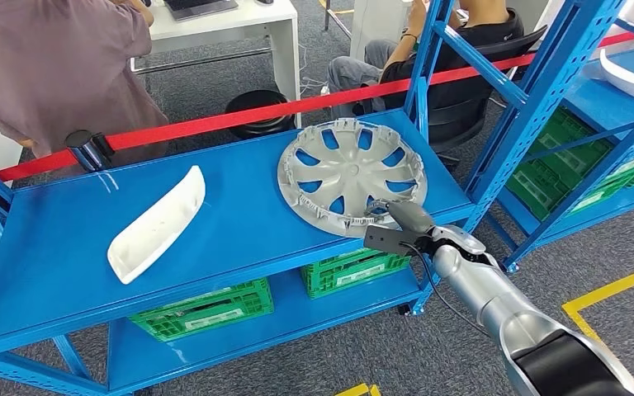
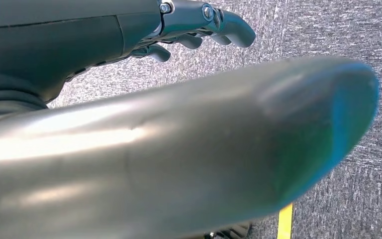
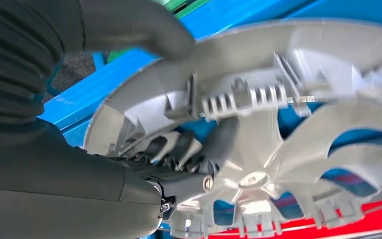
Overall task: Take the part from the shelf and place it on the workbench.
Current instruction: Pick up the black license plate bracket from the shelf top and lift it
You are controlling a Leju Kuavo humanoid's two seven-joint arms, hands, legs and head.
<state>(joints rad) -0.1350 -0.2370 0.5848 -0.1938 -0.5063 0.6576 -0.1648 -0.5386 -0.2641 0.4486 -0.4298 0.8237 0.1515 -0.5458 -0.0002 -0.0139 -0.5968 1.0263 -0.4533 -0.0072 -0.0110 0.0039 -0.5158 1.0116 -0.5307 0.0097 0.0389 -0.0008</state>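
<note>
My right robot hand (image 1: 402, 224) grips the hubcap's (image 1: 352, 175) near rim, fingers over, thumb at the outer edge; so far off-centre, it may tip and slip off the shelf (image 1: 66, 247).

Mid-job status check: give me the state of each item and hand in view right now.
Hubcap: inner side up on the blue shelf, near rim gripped by the right hand.
Right hand: fingers over the rim, thumb at its outer edge.
White trim part: lying on the shelf, untouched.
Left hand: hanging above carpet, holding nothing, fingers curled.
</note>
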